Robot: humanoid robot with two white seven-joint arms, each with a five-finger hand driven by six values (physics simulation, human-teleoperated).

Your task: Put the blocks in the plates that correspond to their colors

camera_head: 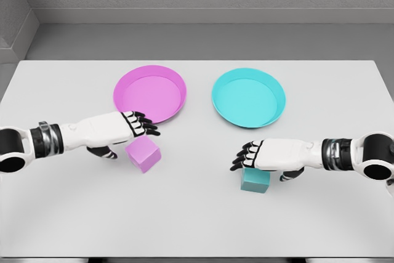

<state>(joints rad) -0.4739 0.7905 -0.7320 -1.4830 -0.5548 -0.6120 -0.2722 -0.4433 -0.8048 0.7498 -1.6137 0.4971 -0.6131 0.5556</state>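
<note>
— Hands first: the left hand (132,129) hovers over the pink block (143,154), fingers stretched out and thumb hanging beside it, gripping nothing. The right hand (255,154) sits likewise above the teal block (256,180), fingers loosely extended, also empty.

— And the plates?

— Pink plate (150,93) just beyond the left hand, teal plate (249,97) beyond the right, both on the white table (197,220).

— Risks?

— I'd guess an off-centre closing could nudge a block sideways, or clip a plate rim.
</note>
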